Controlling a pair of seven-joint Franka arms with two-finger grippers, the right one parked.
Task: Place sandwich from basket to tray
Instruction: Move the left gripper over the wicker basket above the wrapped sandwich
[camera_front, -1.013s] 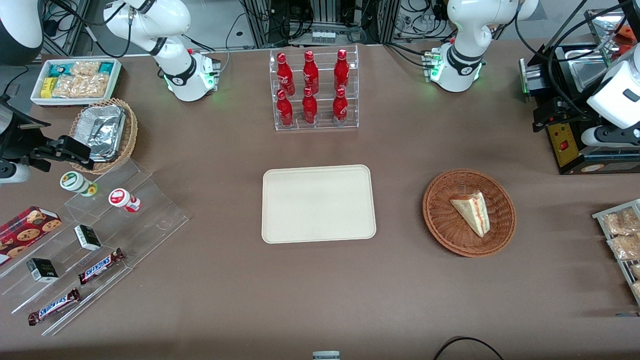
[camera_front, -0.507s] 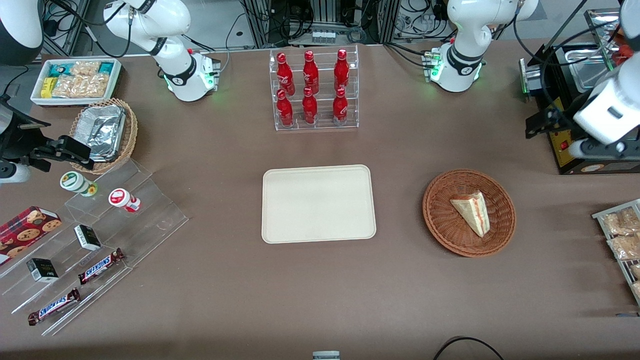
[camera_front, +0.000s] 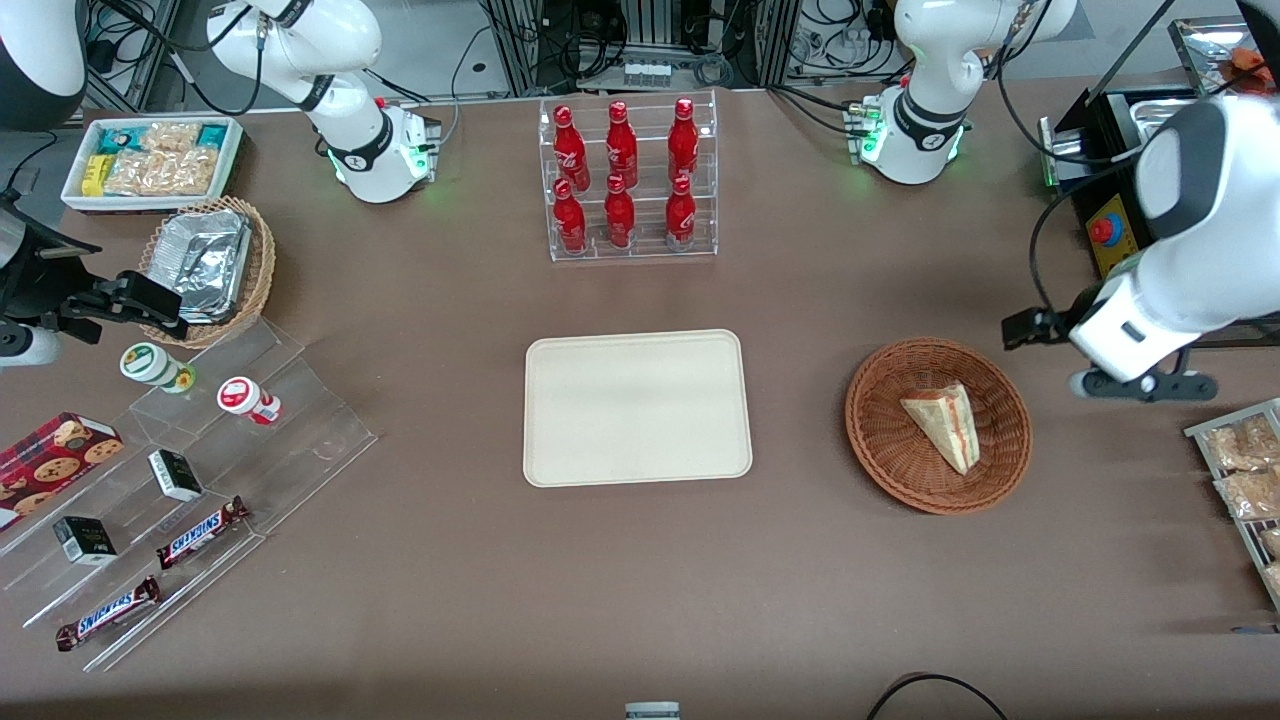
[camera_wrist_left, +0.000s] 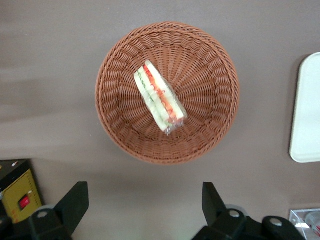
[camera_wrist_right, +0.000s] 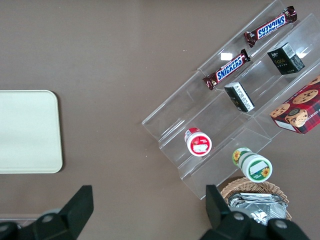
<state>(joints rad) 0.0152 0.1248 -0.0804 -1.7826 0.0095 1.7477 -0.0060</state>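
The sandwich (camera_front: 945, 425), a wrapped wedge of white bread with red and green filling, lies in the round reddish-brown wicker basket (camera_front: 880, 460). The cream tray (camera_front: 636, 407) lies bare at the table's middle, beside the basket. My left gripper (camera_front: 1143, 386) hovers above the table just beside the basket, toward the working arm's end. In the left wrist view the gripper (camera_wrist_left: 144, 200) is open, its dark fingers (camera_wrist_left: 75, 200) wide apart and holding nothing. That view looks down on the sandwich (camera_wrist_left: 160, 97) in the basket (camera_wrist_left: 210, 70), with an edge of the tray (camera_wrist_left: 306, 110).
A clear rack of red bottles (camera_front: 632, 180) stands farther from the camera than the tray. A black machine with a red button (camera_front: 1110, 230) and a rack of snack packets (camera_front: 1245, 470) flank the gripper. Acrylic steps with snacks (camera_front: 190, 480) lie toward the parked arm's end.
My left arm has swung from over the black machine down toward the front camera, and the gripper now hangs close beside the basket. The sandwich, basket and tray have not moved.
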